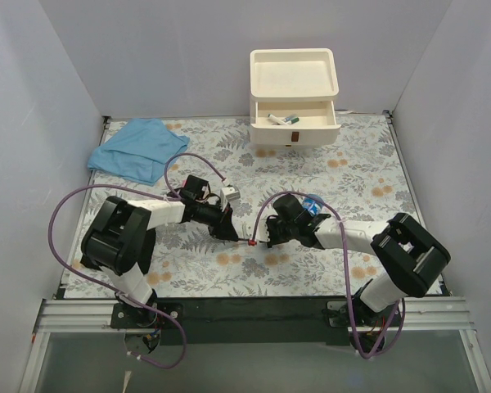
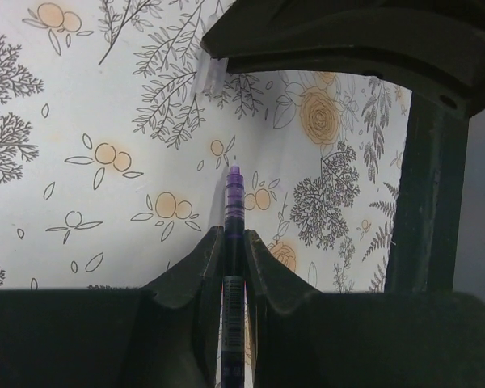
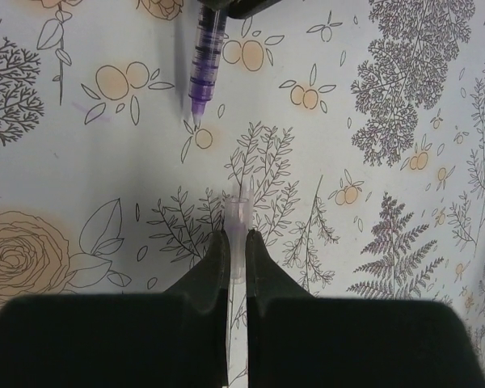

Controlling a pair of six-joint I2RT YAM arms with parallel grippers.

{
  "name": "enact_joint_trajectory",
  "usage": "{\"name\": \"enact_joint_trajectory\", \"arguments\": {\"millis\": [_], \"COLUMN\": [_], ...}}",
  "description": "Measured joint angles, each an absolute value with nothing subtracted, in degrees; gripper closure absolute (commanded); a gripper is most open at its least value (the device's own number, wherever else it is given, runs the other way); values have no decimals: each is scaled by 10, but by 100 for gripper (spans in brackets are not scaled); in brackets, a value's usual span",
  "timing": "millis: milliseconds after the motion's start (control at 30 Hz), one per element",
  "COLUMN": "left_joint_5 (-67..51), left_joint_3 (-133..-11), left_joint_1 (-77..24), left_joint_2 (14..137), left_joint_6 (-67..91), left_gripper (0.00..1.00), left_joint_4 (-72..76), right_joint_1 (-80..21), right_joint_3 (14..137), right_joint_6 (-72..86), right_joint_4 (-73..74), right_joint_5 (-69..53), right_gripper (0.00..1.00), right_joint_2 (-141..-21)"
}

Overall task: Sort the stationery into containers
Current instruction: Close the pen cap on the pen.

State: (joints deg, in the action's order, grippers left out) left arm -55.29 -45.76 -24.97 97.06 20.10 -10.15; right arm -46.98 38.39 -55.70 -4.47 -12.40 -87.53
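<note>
My left gripper (image 1: 234, 235) (image 2: 234, 236) is shut on a purple pen (image 2: 234, 202) whose bare tip points away from it. My right gripper (image 1: 262, 239) (image 3: 237, 237) is shut on a small clear pen cap (image 3: 238, 222). The two grippers face each other low over the middle of the mat, a short gap apart. In the right wrist view the pen (image 3: 204, 65) hangs just ahead and left of the cap, not lined up with it. The cream drawer unit (image 1: 295, 135) stands at the back with its top drawer (image 1: 295, 119) pulled open; a few pens (image 1: 282, 119) lie in it.
A light-blue cloth (image 1: 137, 147) lies at the back left. A small blue item sits by the right arm. The unit's tray top (image 1: 295, 82) holds nothing visible. White walls close in the floral mat (image 1: 352, 172).
</note>
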Motion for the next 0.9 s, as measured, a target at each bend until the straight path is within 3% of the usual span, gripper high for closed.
{"name": "enact_joint_trajectory", "arguments": {"millis": [400,900], "left_joint_5": [-535,-547], "left_joint_3": [-412,-394], "left_joint_1": [-253,-253], "left_joint_2": [982,981], "left_joint_6": [350,412], "left_gripper": [100,100], "left_joint_4": [22,113], "right_joint_1": [-458,-454], "right_joint_3": [385,412], "right_joint_6": [-526,-513], "right_joint_4": [-43,-28], "right_joint_5": [-170,-184], "right_gripper": [99,99], "right_joint_2": [-877,-900]}}
